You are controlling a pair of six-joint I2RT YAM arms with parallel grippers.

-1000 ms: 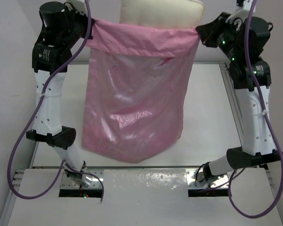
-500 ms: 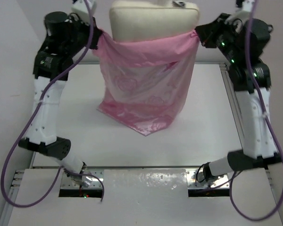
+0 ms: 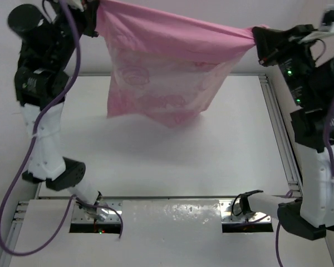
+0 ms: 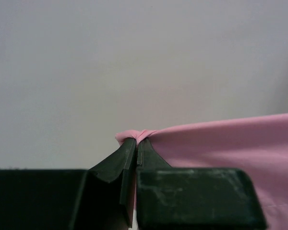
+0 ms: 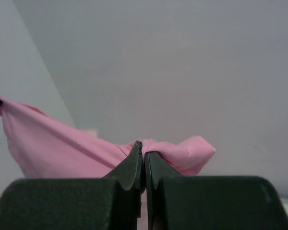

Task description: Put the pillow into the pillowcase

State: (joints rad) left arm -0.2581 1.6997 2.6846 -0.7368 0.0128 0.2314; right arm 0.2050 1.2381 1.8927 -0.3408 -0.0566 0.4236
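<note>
Pillowcase [image 3: 167, 72], a thin shiny pink fabric sack with a faint swirl print, is strung up in the air between the two end effectors.

Left end effector [image 3: 93, 12]: fingers pressed together, pinching one top corner of the fabric. The wrist view of the left end effector [image 4: 136, 142] shows a small pink bunch poking out past the tips. The rest of the sheet runs off to the right of it.

Right end effector [image 3: 257, 40]: same story, fingers pressed together on the opposite top corner. The wrist view of the right end effector [image 5: 143, 152] shows a pink knot of fabric just beyond the tips, with the sack trailing away to the left of it.

Top edge is pulled taut between the two pinch points. It slopes down from the left end effector, which sits higher in the overhead view, to the right one. The body of the sack hangs below that line, wrinkled, tapering to a loose lower edge roughly midway between the end effectors.

That lower edge is over the far part of the flat white bench [image 3: 156, 161]. The edge is blurred, so I can't tell whether it touches the surface or clears it.

Pillow: not discernible in any view, and I can't tell if it's inside the sack.

Both arms are raised high, wrists near the top of the overhead view. A plain pale grey wall [image 4: 134, 62] lies beyond the tips in both wrist views.
</note>
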